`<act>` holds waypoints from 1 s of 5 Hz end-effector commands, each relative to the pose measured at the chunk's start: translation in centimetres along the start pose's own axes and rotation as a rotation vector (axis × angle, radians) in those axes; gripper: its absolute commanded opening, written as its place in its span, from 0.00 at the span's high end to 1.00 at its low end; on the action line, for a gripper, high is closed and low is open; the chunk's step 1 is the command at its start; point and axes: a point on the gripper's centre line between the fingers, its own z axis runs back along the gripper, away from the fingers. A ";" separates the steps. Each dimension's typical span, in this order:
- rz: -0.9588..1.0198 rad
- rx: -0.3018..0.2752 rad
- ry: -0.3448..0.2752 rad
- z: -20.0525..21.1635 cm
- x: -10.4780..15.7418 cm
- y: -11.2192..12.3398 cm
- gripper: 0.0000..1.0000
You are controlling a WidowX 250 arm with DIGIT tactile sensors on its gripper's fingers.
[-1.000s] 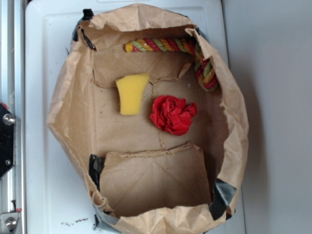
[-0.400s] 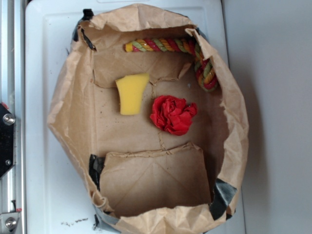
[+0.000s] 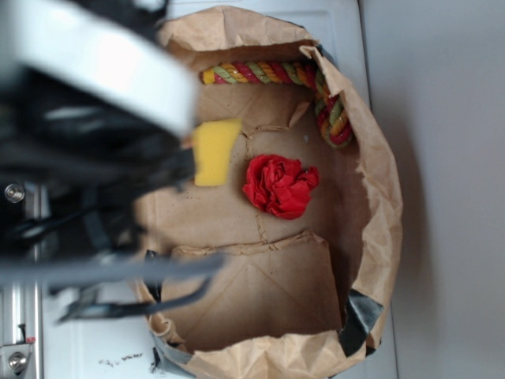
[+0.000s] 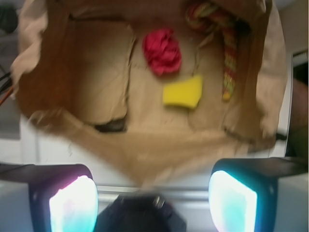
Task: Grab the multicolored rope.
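Since the earlier frames, where no arm is seen at all, a big blurred mass of robot arm [image 3: 87,134] has been swung in over the left side of the exterior view, so part of the paper bag [image 3: 379,229] and the sponge's left edge are now covered. Nothing inside the bag appears to have been shifted.

From the wrist view the gripper [image 4: 153,198] is seen spread wide, with nothing held between its glowing pads [image 4: 73,203], and it is parked outside the bag's near rim, well apart from everything in it.

The multicolored rope [image 3: 272,73] is laid along the far wall of the bag in the exterior view, then bent down the right-hand wall, where it's tucked partly under a torn paper flap. So the straight run is probably the better bit to go for: it's exposed, and the jaws could be closed across its width rather than along it. The crumpled rim has to be cleared on the way in, honestly the main snag risk.

Materials-wise: the bag is creased, floppy brown paper; the rope is thick, twisted, soft-looking strands of red, yellow and green. The red cloth ball [image 3: 279,185] is scrunched and squashy, and the yellow sponge [image 3: 215,150] is a plain foam block.
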 end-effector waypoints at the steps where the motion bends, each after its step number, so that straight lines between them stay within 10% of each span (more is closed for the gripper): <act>1: -0.284 0.018 -0.106 -2.9 3.8 3.0 0.00; 3: -0.342 -0.034 -0.076 -8.3 3.3 2.2 0.00; 5: -0.303 -0.029 -0.071 -10.3 5.8 7.4 0.00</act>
